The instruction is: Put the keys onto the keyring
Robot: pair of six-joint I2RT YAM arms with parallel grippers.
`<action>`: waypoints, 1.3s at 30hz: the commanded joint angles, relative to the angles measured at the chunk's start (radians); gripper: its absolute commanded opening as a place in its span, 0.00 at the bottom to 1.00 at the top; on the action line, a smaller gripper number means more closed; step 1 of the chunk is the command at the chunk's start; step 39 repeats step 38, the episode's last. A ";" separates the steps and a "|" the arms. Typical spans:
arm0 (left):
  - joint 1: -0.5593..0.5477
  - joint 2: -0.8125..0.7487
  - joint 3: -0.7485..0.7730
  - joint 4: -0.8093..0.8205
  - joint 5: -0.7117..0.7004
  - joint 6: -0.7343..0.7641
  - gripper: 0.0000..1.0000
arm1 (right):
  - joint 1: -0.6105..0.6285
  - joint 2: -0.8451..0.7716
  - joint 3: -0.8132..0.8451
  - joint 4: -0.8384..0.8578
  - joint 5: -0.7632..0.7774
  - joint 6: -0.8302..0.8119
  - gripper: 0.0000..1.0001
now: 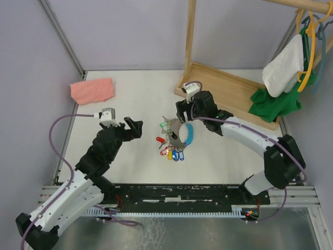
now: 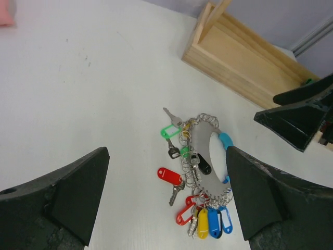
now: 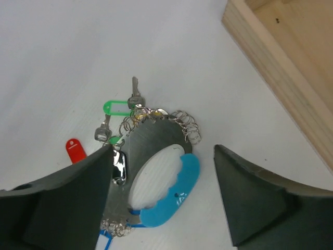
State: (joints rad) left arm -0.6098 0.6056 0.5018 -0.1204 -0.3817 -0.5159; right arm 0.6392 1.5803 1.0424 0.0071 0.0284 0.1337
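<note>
The keyring (image 1: 177, 139) lies flat on the white table between the two arms. It is a grey curved plate (image 3: 151, 138) with a light-blue piece (image 3: 174, 200) and a chain of small rings carrying red, yellow and blue tagged keys (image 2: 205, 221). A silver key with a bright green head (image 2: 169, 130) lies at the bunch's far left edge, joined to the rings. My left gripper (image 1: 136, 128) is open, left of the bunch, holding nothing. My right gripper (image 1: 182, 115) is open high above the plate's far end; its fingers (image 3: 244, 203) are in the air, not around the plate.
A wooden rack base (image 1: 234, 91) with an upright post stands at the back right, close behind the right gripper. White and green clothes (image 1: 283, 73) hang on hangers at the far right. A pink cloth (image 1: 92, 89) lies at the back left.
</note>
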 commanded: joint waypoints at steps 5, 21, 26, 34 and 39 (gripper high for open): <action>0.005 -0.140 0.242 -0.250 0.004 0.046 0.99 | -0.004 -0.501 -0.091 -0.271 0.170 0.014 1.00; 0.005 -0.387 0.285 -0.327 0.049 0.286 0.99 | -0.004 -1.186 -0.157 -0.599 0.431 -0.011 1.00; 0.005 -0.441 0.190 -0.255 0.024 0.309 0.99 | -0.004 -1.224 -0.187 -0.606 0.448 -0.012 1.00; 0.008 -0.408 0.152 -0.257 0.015 0.302 0.99 | -0.004 -1.235 -0.184 -0.617 0.431 -0.030 1.00; 0.014 -0.414 0.141 -0.262 0.018 0.302 0.99 | -0.004 -1.228 -0.182 -0.617 0.428 -0.030 1.00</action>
